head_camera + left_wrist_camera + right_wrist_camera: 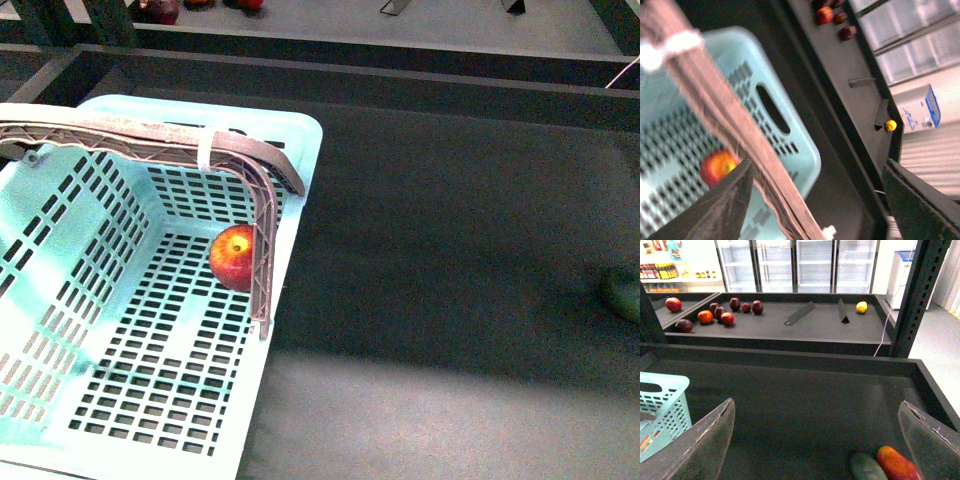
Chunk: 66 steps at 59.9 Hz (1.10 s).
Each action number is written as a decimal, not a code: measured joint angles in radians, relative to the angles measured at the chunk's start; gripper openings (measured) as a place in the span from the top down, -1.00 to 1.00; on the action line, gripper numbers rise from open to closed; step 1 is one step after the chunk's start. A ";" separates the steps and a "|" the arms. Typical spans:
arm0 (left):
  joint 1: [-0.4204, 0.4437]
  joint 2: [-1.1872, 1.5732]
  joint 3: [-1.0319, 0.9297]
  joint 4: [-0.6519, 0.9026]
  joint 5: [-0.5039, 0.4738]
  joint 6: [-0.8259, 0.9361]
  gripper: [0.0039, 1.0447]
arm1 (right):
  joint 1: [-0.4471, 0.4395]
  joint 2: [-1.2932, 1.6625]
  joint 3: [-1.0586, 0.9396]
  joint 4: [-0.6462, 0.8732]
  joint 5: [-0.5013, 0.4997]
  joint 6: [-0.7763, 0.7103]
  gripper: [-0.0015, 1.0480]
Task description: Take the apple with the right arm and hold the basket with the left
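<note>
The pale turquoise basket (120, 330) fills the lower left of the front view, cut off by the left and bottom edges; its slotted floor holds only the apple (233, 257), glossy red with a yellow patch, lying at the right wall and partly hidden behind the ribbed brown-grey handle (265, 215). The dark table (450, 250) is matte. A dull green fruit (624, 291) is clipped at the right edge. The left claw (815, 197) gapes wide, empty, above the blurred handle; the right claw (815, 440) is likewise spread, gripping nothing.
</note>
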 joint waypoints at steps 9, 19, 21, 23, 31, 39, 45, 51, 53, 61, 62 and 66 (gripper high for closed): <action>0.077 -0.127 -0.152 0.317 0.053 0.674 0.12 | 0.000 0.000 0.000 0.000 0.000 0.000 -0.83; 0.146 -0.245 -0.250 0.281 0.123 0.919 0.74 | 0.000 0.000 0.000 0.000 0.000 0.000 -0.83; 0.158 -0.273 -0.266 0.268 0.136 0.934 0.88 | 0.000 0.000 0.000 0.000 0.000 0.000 -0.83; 0.167 -0.295 -0.275 0.258 0.146 0.941 0.95 | 0.000 0.000 0.000 0.000 0.000 0.000 -0.83; 0.214 -0.413 -0.320 0.190 0.188 0.964 0.94 | 0.000 0.000 0.000 0.000 0.000 0.000 -0.83; 0.245 -0.481 -0.371 0.189 0.217 0.969 0.94 | 0.000 0.000 0.000 0.000 0.000 0.000 -0.83; 0.321 -0.538 -0.400 0.136 0.306 0.971 0.94 | 0.000 0.000 0.000 0.000 0.000 0.000 -0.83; 0.341 -0.622 -0.401 0.067 0.310 0.972 0.94 | 0.000 0.000 0.000 0.000 0.000 0.000 -0.83; 0.341 -0.644 -0.401 0.048 0.313 0.972 0.94 | 0.000 0.000 0.000 0.000 0.000 0.000 -0.83; 0.341 -0.733 -0.401 -0.036 0.313 0.972 0.94 | 0.000 0.000 0.000 0.000 0.000 0.000 -0.83; 0.341 -0.745 -0.401 -0.047 0.313 0.972 0.94 | 0.000 0.000 0.000 0.000 0.000 0.000 -0.83; 0.341 -0.787 -0.401 -0.085 0.314 0.972 0.94 | 0.000 0.000 0.000 0.000 0.000 0.000 -0.83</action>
